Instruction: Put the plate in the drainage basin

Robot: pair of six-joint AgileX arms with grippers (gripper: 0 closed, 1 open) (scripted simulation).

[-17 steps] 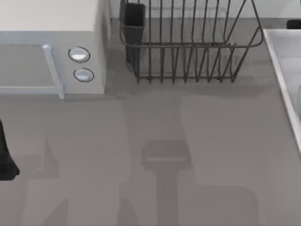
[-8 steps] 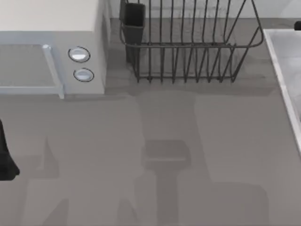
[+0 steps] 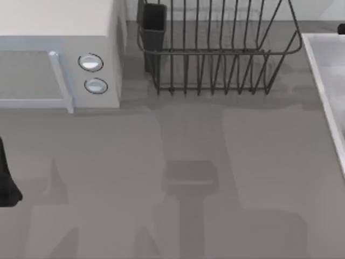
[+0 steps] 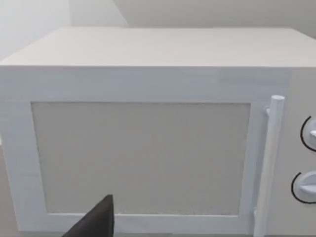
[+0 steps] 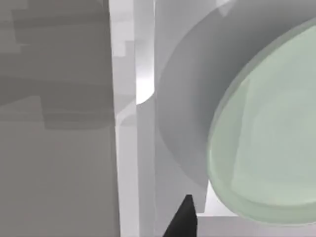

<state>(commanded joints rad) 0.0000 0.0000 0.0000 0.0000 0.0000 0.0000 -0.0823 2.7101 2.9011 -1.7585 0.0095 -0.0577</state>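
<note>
plate [image 5: 266, 133]: at the basin [image 3: 329, 81], at the table's 3 o'clock edge
right gripper [image 5: 183, 217]: hovering over the basin; claw state cannot be told
left gripper [image 4: 96, 222]: idling at 9 o'clock, facing the microwave [image 4: 148, 133]; claw state cannot be told
progress: not yet done; lowering the plate into the basin is remaining

Count, top view: microwave [image 3: 59, 54] ×1, with round knobs ×2 — upper knob [image 3: 90, 62], lower knob [image 3: 95, 85] — and bar handle [image 3: 60, 81] ×1. Black wire dish rack [image 3: 215, 54] ×1; dark cup [image 3: 153, 19] on its corner ×1. Drainage basin [image 3: 323, 81] ×1. Right wrist view: plate [image 5: 266, 138] ×1, beyond dark fingertip [image 5: 182, 219]. Left wrist view: fingertip [image 4: 96, 222] ×1.
</note>
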